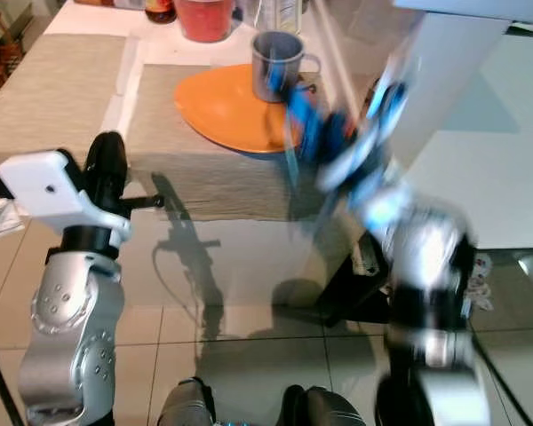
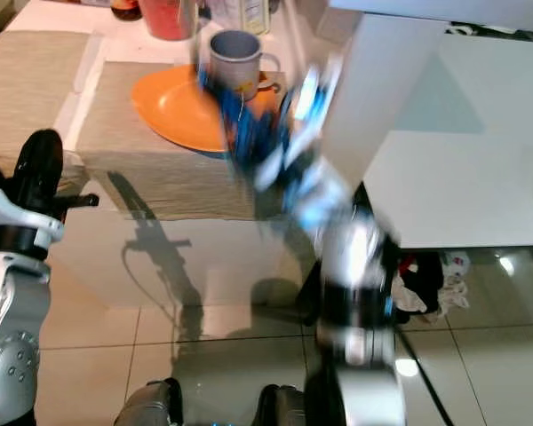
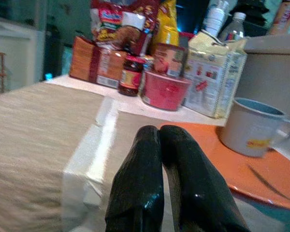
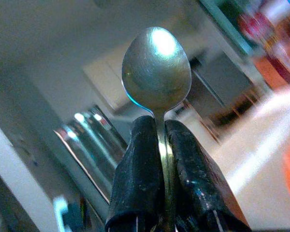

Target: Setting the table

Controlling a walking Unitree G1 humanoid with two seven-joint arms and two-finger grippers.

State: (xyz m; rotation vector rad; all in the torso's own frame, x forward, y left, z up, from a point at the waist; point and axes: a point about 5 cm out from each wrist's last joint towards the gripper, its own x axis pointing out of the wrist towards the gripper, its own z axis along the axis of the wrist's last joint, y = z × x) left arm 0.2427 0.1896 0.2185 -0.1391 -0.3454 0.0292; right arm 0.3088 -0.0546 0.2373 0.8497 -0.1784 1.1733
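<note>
Your right arm is raised over the near edge of the table [image 1: 35, 98], badly blurred in both eye views, forearm angled up toward the orange plate [image 1: 226, 111]. Your right gripper [image 4: 157, 145] has its two black fingers pressed nearly together on the handle of a metal spoon [image 4: 156, 67]. The spoon's long axis runs straight out along the fingers, bowl end away from the wrist, bowl face toward the wrist camera.

Your left arm is bent at the table's near edge, wrist level with the tabletop. Your left gripper [image 3: 159, 145] has its fingers closed against each other, nothing between them, tips aimed across the beige placemat [image 3: 34, 125] toward the far edge.

The plate sits on the placemat by the near edge, a grey mug [image 1: 275, 60] standing on its far side. A red bowl [image 3: 165, 90], a jar [image 3: 130, 75] and food packets [image 3: 215, 72] line the far edge
</note>
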